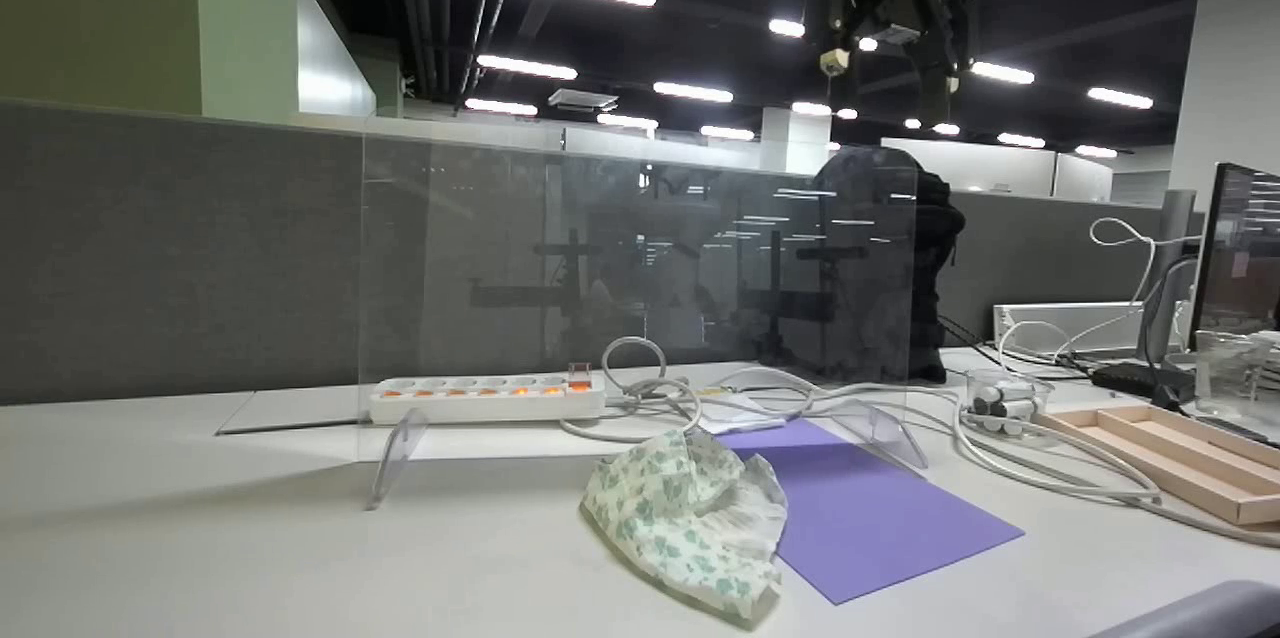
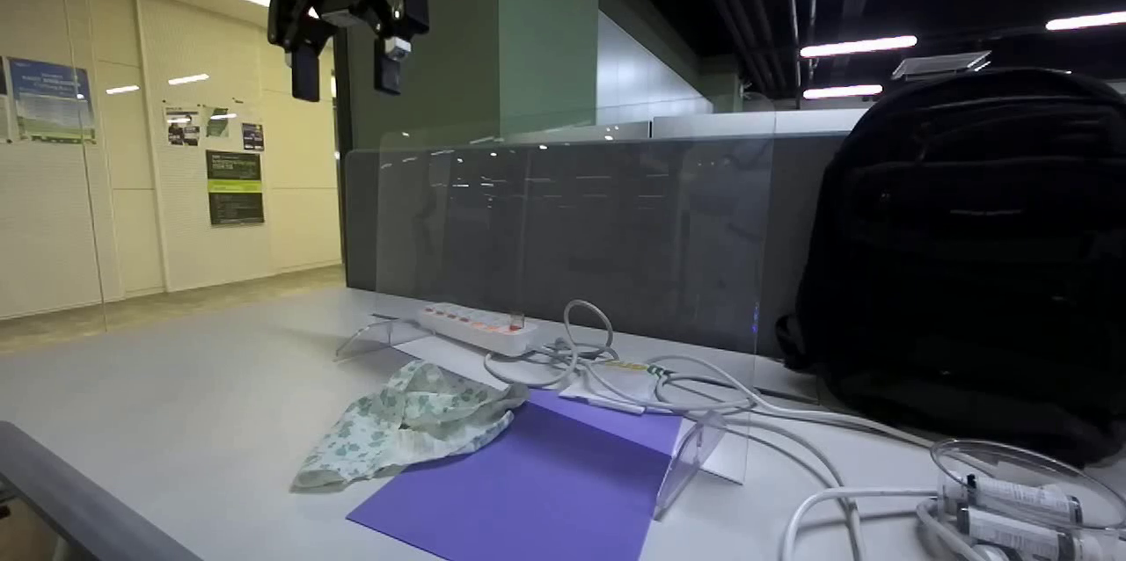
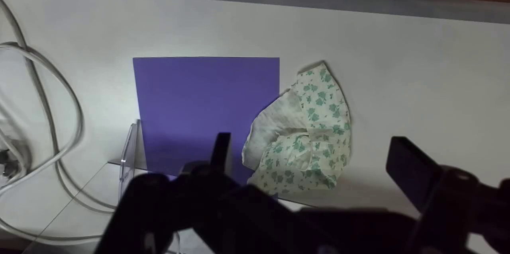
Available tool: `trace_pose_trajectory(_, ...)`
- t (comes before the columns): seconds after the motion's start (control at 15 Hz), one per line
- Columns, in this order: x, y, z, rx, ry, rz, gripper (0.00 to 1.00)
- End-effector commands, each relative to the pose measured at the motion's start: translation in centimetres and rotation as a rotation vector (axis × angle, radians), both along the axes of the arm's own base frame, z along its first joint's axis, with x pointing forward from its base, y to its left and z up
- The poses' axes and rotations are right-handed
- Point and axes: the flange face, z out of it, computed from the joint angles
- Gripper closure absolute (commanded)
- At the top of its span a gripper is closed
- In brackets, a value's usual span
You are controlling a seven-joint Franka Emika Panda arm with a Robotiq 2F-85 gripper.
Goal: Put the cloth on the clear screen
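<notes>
Above the tabletop (image 3: 418, 71), the tool (image 2: 347, 79) hangs with its two fingers spread wide. Well below it lies the crumpled cloth (image 3: 318, 134), pale with a green print; in the wrist view it shows between the fingers, resting partly on a purple sheet (image 3: 199, 94) and partly on the tabletop. The sheet extends leftward past one of the fingers there. Lower than the tool in both exterior views, the clear screen (image 1: 640, 293) stands upright near the cloth; whether they touch, I cannot tell. Also below the tool, a white power strip (image 1: 485, 405) shows through the screen.
</notes>
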Motion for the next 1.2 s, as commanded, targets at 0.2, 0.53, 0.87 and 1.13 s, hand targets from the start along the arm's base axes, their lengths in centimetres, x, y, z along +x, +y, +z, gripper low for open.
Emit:
trace_pose_trajectory(0.2,0.6,0.3,-0.5,-0.013,-0.02,-0.037,0.0)
trace_pose_trajectory(0.53,3.2,3.2,-3.5,-0.03,-0.171,-0.145,0.0)
trace_pose_trajectory(0.87,6.6,5.8,-9.9,-0.013,-0.157,-0.239,0.0)
trace_pose_trajectory(1.13,6.4,5.5,-12.3,-0.008,-0.11,-0.233,0.0)
